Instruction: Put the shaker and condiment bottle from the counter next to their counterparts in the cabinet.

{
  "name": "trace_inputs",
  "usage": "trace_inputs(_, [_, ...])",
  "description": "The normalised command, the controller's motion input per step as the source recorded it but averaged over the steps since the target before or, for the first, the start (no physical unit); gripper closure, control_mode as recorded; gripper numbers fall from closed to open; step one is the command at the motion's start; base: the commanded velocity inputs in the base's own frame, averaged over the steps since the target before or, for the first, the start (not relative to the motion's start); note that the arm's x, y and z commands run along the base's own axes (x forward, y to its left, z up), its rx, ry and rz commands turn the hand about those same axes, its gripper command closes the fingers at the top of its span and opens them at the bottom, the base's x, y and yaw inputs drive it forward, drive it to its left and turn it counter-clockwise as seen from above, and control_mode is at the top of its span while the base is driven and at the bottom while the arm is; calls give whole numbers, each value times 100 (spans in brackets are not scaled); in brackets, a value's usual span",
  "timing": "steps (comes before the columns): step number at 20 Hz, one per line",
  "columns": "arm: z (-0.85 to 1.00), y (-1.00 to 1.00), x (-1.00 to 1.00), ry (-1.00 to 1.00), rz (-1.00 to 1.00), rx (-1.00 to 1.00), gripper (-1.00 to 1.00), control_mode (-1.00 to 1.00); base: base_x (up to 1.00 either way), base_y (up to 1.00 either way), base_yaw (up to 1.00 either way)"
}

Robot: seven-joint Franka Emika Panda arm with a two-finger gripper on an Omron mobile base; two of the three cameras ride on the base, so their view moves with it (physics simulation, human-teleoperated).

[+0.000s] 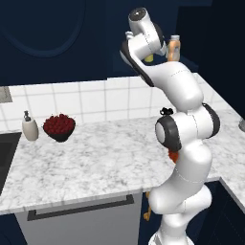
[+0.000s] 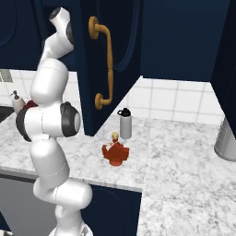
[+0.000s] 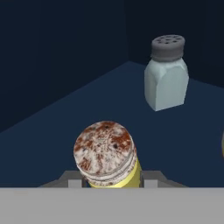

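Observation:
My gripper (image 3: 112,181) is shut on the shaker (image 3: 106,154), a small yellow cylinder with a speckled silvery cap, held just above the cabinet's dark shelf (image 3: 61,118). In the left base view a sliver of the shaker (image 1: 149,58) shows beneath my raised hand, left of the pale orange counterpart bottle (image 1: 174,48). A pale shaker with a grey perforated cap (image 3: 166,74) stands farther back on the shelf. On the marbled counter (image 2: 175,166) the deep-red condiment bottle (image 2: 115,152) stands near the front edge, and the left base view shows a bit of the condiment bottle (image 1: 173,156) behind my arm.
The navy cabinet door (image 2: 108,64) with a gold handle hangs open over the counter. A grey water bottle with a black top (image 2: 125,123) stands behind the red bottle. A soap dispenser (image 1: 29,126) and a bowl of red fruit (image 1: 59,127) sit at the left by the sink (image 1: 6,153).

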Motion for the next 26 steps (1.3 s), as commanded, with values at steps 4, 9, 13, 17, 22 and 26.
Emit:
trace_inputs(4, [0,0,37,0,0,0,100,-100,0,0,0])
trace_inputs(9, [-5,-3,26,0,0,0,100,-100,0,0,0])
trace_inputs(13, [-12,-8,21,0,0,0,100,-100,0,0,0])
trace_inputs(17, [-6,-5,18,0,0,0,100,-100,0,0,0])
trace_inputs(22, [0,-8,23,0,0,0,100,-100,0,0,0])
trace_inputs(26, [0,-1,17,0,0,0,100,-100,0,0,0])
